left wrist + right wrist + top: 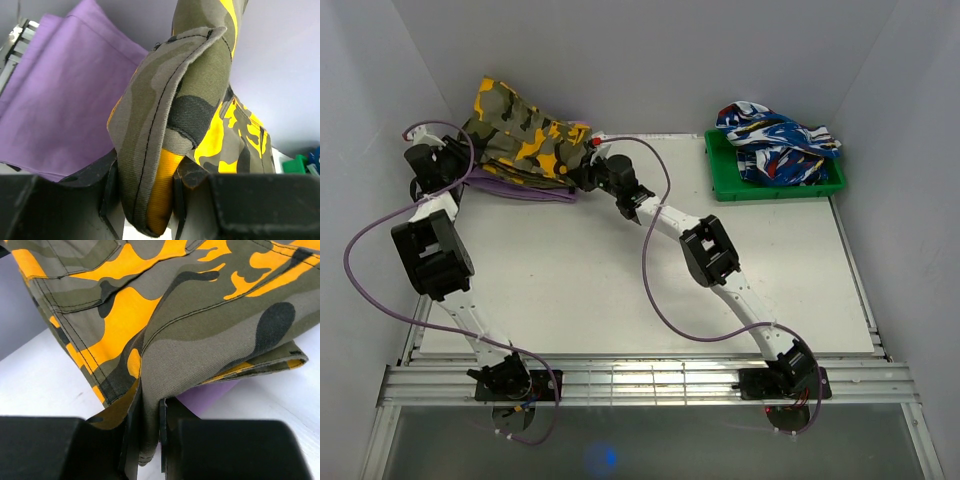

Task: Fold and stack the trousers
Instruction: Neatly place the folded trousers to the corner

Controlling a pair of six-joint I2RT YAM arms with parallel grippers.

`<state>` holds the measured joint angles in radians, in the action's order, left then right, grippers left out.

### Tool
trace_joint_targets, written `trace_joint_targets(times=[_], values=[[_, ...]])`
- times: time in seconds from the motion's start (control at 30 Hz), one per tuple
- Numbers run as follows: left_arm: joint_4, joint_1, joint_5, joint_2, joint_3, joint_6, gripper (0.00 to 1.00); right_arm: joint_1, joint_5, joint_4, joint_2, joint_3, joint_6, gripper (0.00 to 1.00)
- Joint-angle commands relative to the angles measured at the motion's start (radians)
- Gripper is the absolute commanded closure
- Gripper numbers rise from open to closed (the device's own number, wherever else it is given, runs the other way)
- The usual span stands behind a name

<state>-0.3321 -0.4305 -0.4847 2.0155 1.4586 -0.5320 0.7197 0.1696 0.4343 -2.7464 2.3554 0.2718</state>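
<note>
So here's where we're at. Both arms are reaching to the far left corner of the counter (580,280), and both have hold of the trousers (525,135).

Our left gripper (145,200) is about a third open, but only because a thick folded wad of camo fabric is jammed between the jaws. You can see the olive outside and the yellow patch pressed right up against the fingers. From there the fabric rises straight up out of the gripper, with a stitched edge curling over the top.

Our right gripper (149,440) is pinched almost closed on a much thinner fold. The rest of the trousers fan out ahead of it and above it.

From overhead, the trousers are bunched up in the stretch between the two grippers. The left gripper is on their left edge, the right gripper is on their right edge, and one part is lifted up against the back wall.

There's a purple cloth (60,100) under them. It lies off to the right of the left gripper, and it also peeks out from beneath the camo just left of the right gripper's fingers.

Well off to the right of the right gripper there's a green tray (775,190) with a blue, white and red garment (775,140) heaped in it.
</note>
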Motion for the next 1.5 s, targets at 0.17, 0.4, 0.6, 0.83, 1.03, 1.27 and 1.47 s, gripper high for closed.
trace_joint_targets(times=[0.17, 0.4, 0.6, 0.83, 1.03, 1.27, 1.47], values=[[-0.300, -0.088, 0.130, 0.028, 0.002, 0.015, 1.00, -0.020, -0.231, 0.250, -0.114, 0.114, -0.126, 0.92], [-0.271, -0.106, 0.214, 0.118, 0.034, 0.018, 1.00, -0.016, -0.268, 0.248, -0.131, 0.113, -0.138, 0.69], [-0.204, -0.108, 0.270, 0.146, 0.023, -0.035, 1.00, -0.032, -0.266, 0.250, -0.073, 0.058, -0.164, 0.32], [0.036, -0.125, 0.348, 0.166, 0.051, -0.186, 0.37, -0.074, -0.236, 0.209, 0.045, -0.042, -0.195, 0.07], [0.143, -0.126, 0.258, 0.062, -0.053, -0.281, 0.08, -0.111, -0.180, 0.172, 0.217, -0.195, -0.204, 0.07], [0.393, -0.126, 0.212, -0.184, -0.207, -0.208, 0.02, -0.149, -0.033, 0.069, 0.411, -0.355, -0.213, 0.10], [0.565, -0.128, 0.184, -0.438, -0.354, 0.024, 0.02, -0.178, 0.048, -0.132, 0.563, -0.445, -0.244, 0.10]])
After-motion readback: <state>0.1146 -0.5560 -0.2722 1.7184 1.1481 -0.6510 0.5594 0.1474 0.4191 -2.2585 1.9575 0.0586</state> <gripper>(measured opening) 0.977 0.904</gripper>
